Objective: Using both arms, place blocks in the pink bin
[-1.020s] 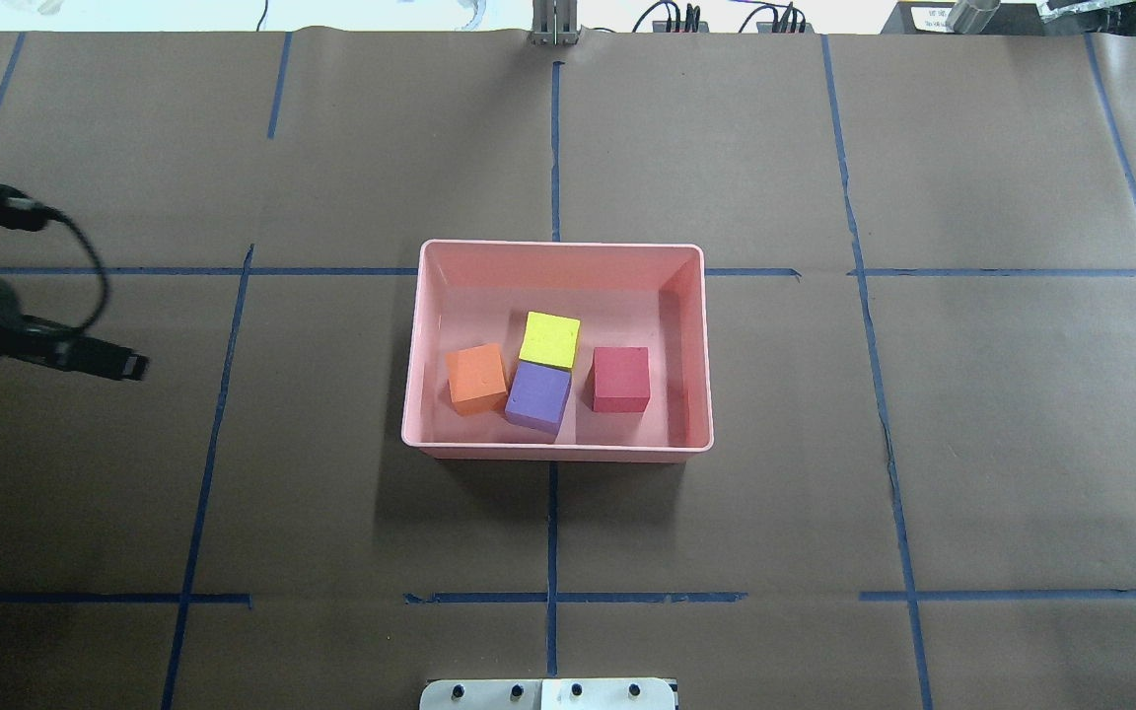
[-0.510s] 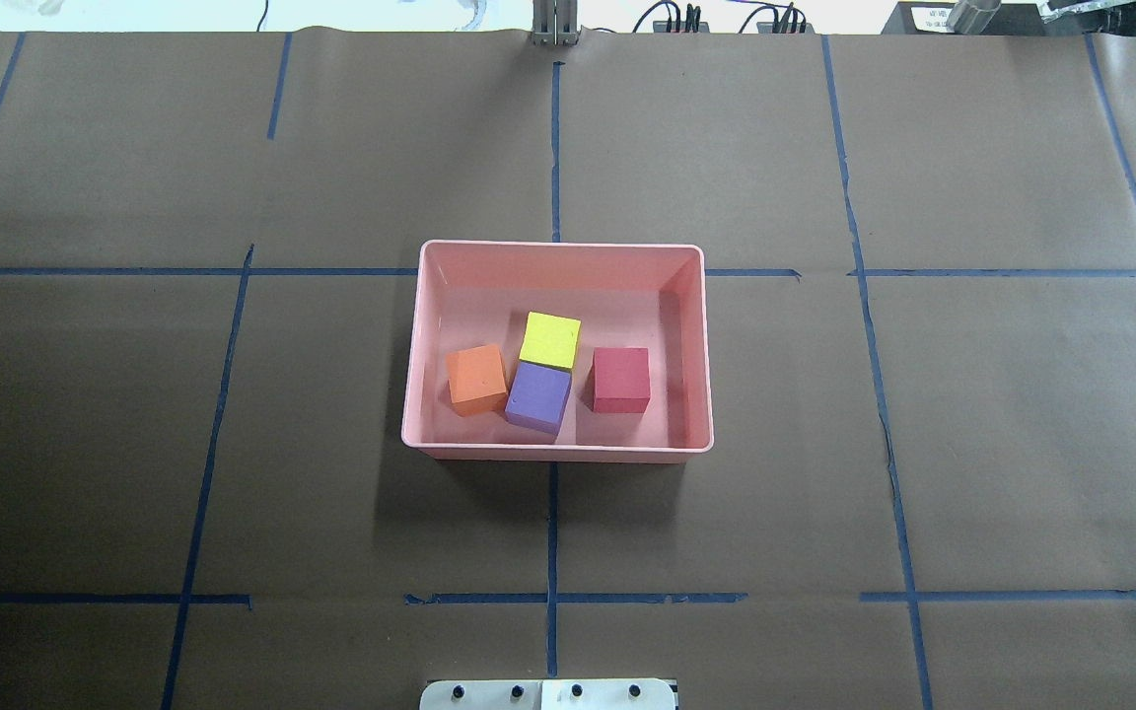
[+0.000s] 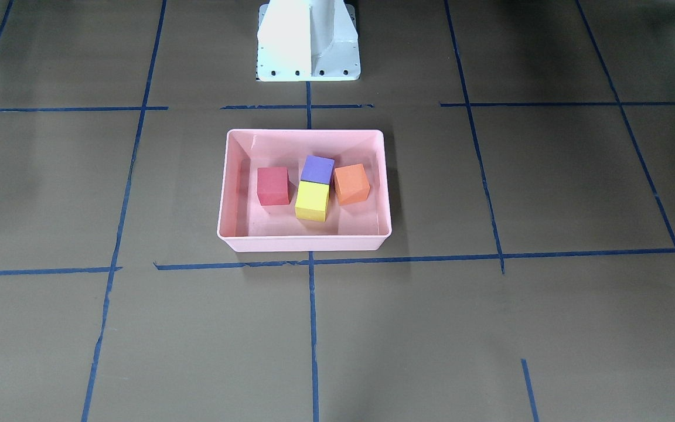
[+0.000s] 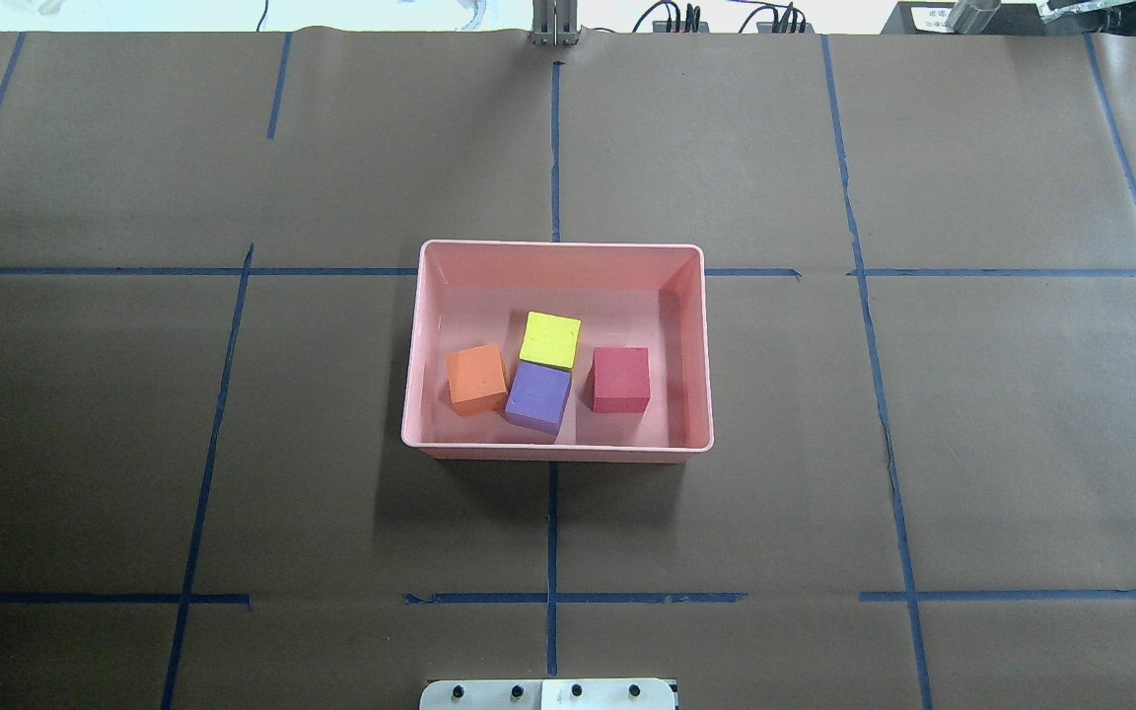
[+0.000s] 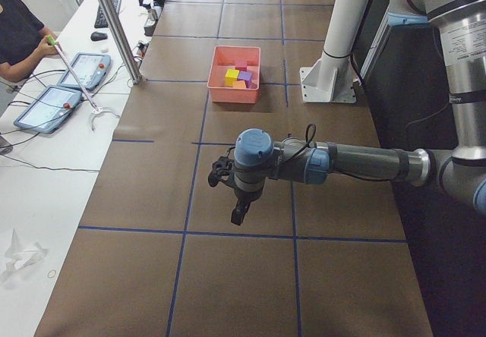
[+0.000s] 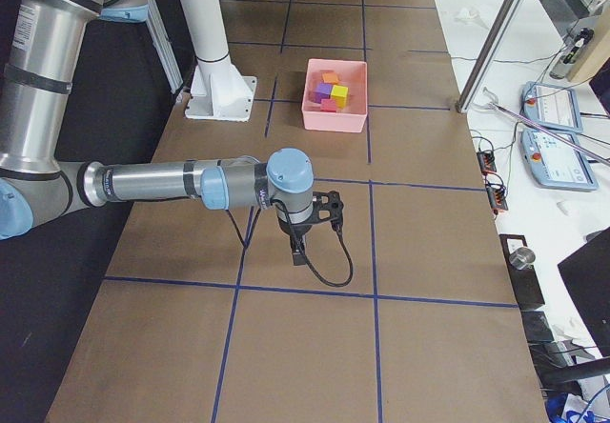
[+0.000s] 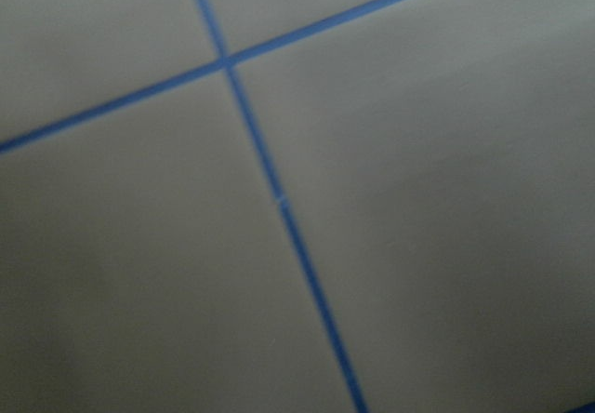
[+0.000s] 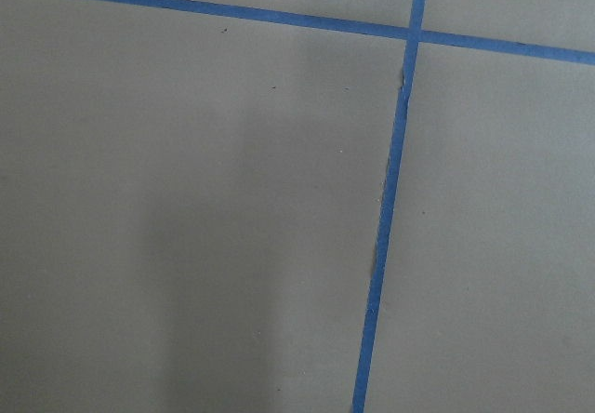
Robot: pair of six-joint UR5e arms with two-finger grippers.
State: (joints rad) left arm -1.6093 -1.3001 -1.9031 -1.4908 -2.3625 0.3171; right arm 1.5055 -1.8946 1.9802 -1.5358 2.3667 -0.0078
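The pink bin [image 4: 558,245] sits mid-table, also in the front view [image 3: 305,132]. In it lie the orange block [image 4: 476,378], the yellow-green block [image 4: 549,339], the purple block [image 4: 537,396] and the red block [image 4: 620,379]. The purple block touches the yellow-green and orange ones; the red one lies apart. My left gripper [image 5: 239,215] hangs over bare paper far from the bin, in the exterior left view only. My right gripper [image 6: 298,254] hangs likewise, in the exterior right view only. Both are open. Both wrist views show only brown paper and blue tape.
The white pedestal [image 3: 308,41] stands behind the bin on the robot's side. Blue tape lines cross the brown paper. A metal post [image 5: 114,26] and tablets [image 5: 76,71] stand on the operators' side, where a person sits.
The left gripper, at the overhead view's left edge one second ago, has gone out of that view. A dark tip at the right edge is gone too. Bin and blocks have not moved.
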